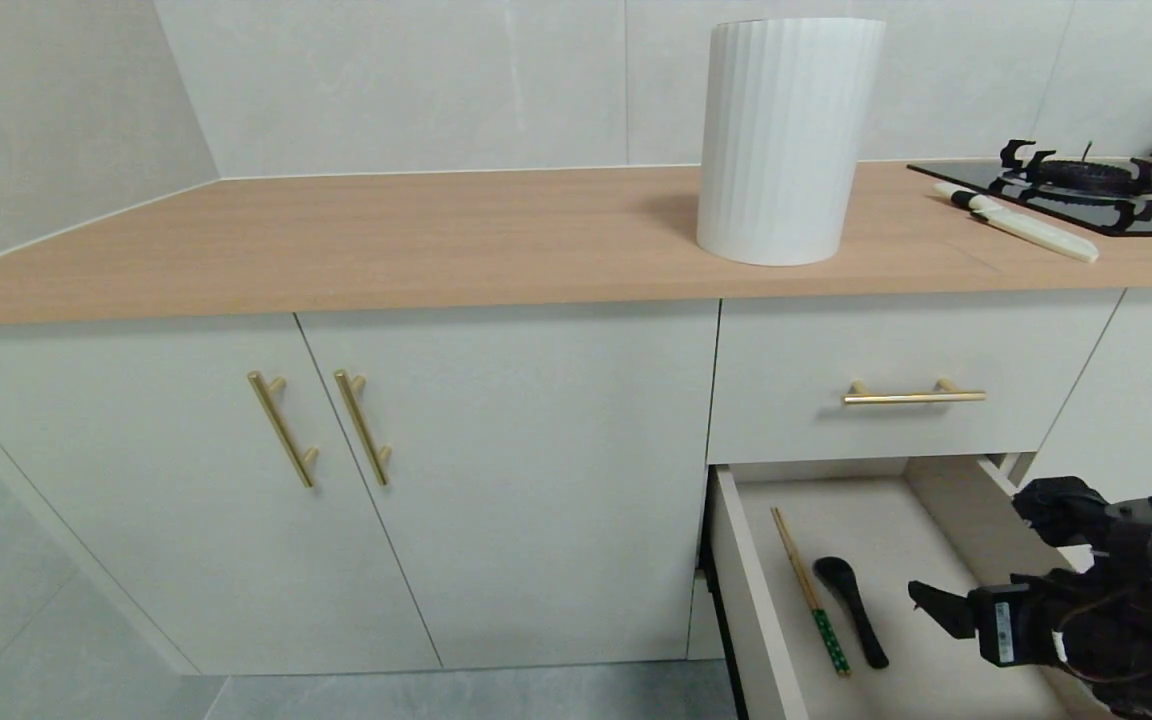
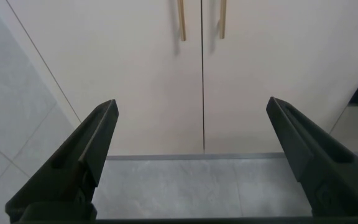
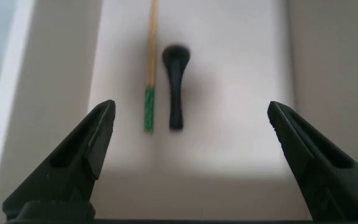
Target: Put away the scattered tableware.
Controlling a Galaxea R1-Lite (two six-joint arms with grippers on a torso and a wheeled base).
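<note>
The lower drawer (image 1: 751, 600) stands pulled out. On its floor lie wooden chopsticks with green ends (image 1: 811, 592) (image 3: 150, 68) and, beside them, a black spoon (image 1: 849, 607) (image 3: 175, 84). My right gripper (image 1: 936, 603) (image 3: 191, 162) hovers over the drawer's near end, open and holding nothing. On the counter by the hob rests a white-sheathed knife (image 1: 1021, 224). My left gripper (image 2: 191, 162) is open and bare, low in front of the closed double doors (image 2: 202, 74).
A tall white ribbed canister (image 1: 784, 140) stands on the wooden counter (image 1: 336, 240). A black gas hob (image 1: 1086, 185) occupies the counter's right end. The upper drawer (image 1: 911, 375) with its brass handle is closed. Grey floor tiles lie below the cabinets.
</note>
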